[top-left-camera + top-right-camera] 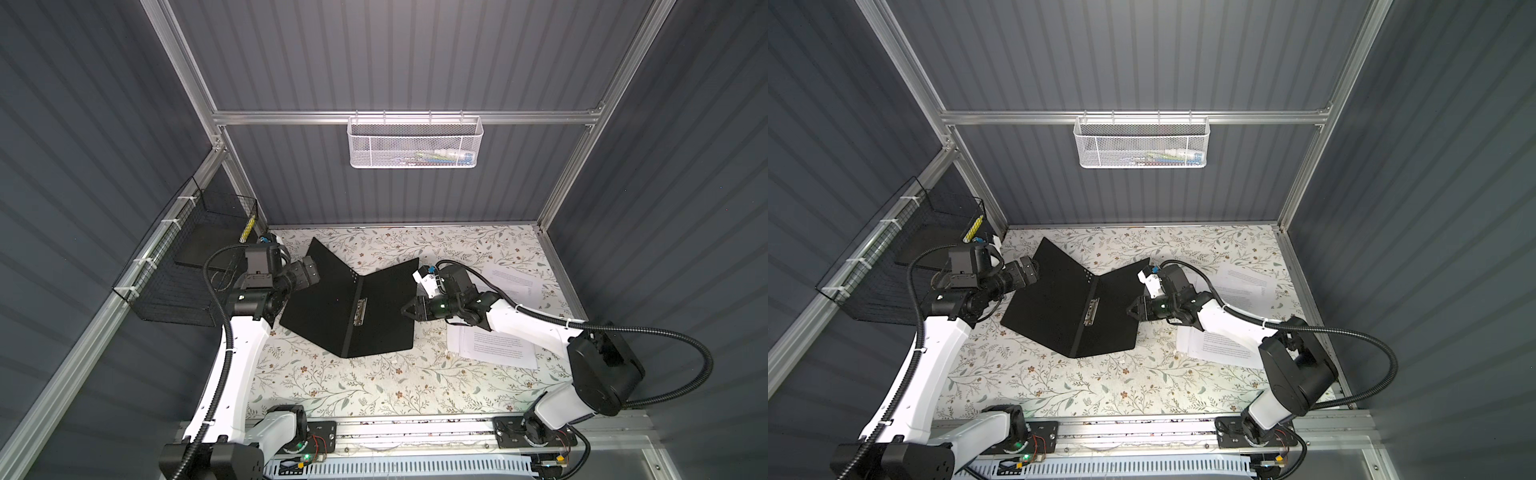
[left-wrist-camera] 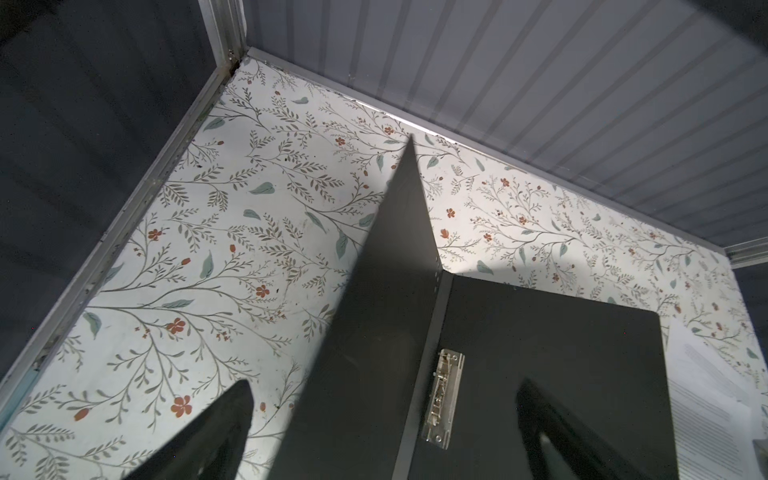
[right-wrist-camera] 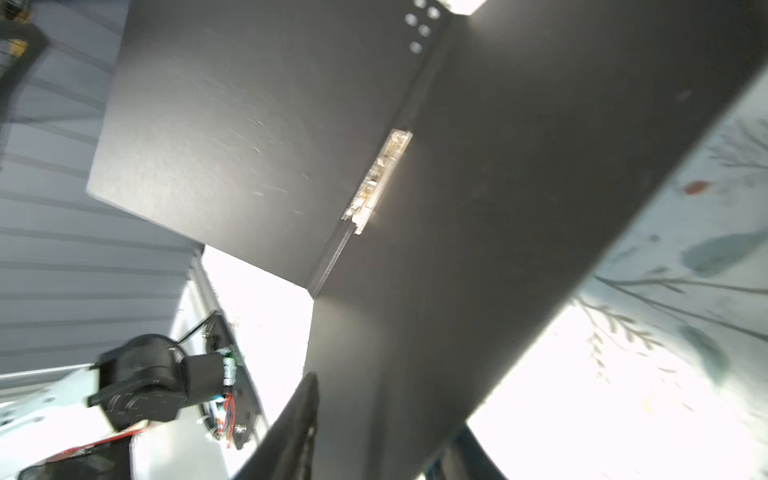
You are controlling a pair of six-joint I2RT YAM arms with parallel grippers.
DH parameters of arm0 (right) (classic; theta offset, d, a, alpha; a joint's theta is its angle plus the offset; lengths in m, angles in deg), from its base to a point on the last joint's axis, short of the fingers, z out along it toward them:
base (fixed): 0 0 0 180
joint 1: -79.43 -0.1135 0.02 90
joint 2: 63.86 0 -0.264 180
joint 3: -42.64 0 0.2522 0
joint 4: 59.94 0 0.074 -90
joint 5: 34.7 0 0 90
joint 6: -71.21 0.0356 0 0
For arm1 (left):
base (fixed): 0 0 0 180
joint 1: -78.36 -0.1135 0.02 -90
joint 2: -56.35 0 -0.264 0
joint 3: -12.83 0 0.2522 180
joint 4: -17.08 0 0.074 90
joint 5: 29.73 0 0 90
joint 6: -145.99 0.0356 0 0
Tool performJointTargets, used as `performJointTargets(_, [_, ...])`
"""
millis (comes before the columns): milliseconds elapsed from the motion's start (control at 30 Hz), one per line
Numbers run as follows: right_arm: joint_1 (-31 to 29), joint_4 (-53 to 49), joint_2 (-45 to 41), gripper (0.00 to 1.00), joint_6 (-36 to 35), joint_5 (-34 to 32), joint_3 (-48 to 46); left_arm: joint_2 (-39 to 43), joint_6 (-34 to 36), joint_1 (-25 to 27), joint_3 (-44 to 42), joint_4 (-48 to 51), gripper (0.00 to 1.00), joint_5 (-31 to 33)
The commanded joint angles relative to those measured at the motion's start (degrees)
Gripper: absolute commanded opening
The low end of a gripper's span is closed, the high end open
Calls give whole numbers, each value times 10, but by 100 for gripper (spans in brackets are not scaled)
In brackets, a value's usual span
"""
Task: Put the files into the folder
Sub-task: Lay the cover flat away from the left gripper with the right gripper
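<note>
The folder (image 1: 332, 307) lies open on the flowered table (image 1: 374, 386) with its black inside up and its metal clip (image 2: 442, 399) by the spine. Its left cover stands tilted up. My left gripper (image 1: 309, 270) is open, and that cover's outer edge runs between its fingers (image 2: 232, 419). My right gripper (image 1: 406, 309) is at the right cover's outer edge, one finger (image 3: 305, 411) above the cover and the other below. They do not pinch it yet. The files (image 1: 494, 349) are white printed sheets on the table under my right arm, with another sheet (image 1: 511, 280) farther back.
A black wire basket (image 1: 174, 266) on the left wall holds a plain black slab (image 1: 203, 249), close behind my left arm. A white mesh basket (image 1: 415, 141) hangs on the back wall. Aluminium frame posts and grey panels close three sides. The arms' base rail (image 1: 415, 432) runs along the front.
</note>
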Motion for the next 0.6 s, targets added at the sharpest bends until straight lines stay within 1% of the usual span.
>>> performJointTargets(0, [7, -45, 8, 29, 0, -21, 21, 7, 29, -4, 33, 34, 99, 36])
performJointTargets(33, [10, -48, 10, 24, 0, -24, 21, 5, 34, -3, 38, 36, 99, 35])
performJointTargets(100, [17, -52, 16, 19, 2, -22, 24, -4, 36, -3, 43, 35, 99, 17])
performJointTargets(133, [21, -56, 20, 14, -1, -19, 27, -10, 37, -3, 42, 29, 99, 2])
performJointTargets(267, [34, -75, 38, 2, -17, -8, 41, -23, 36, -3, 18, 1, 99, -59])
performJointTargets(300, [37, -76, 41, 0, -22, -5, 41, -24, 33, -3, 8, -9, 99, -76])
performJointTargets(400, [51, -88, 52, 0, -44, 19, 49, -25, 19, -2, -18, -32, 99, -113])
performJointTargets(567, [69, -122, 76, 0, -96, 28, 69, -18, 2, -2, -60, -64, 99, -136])
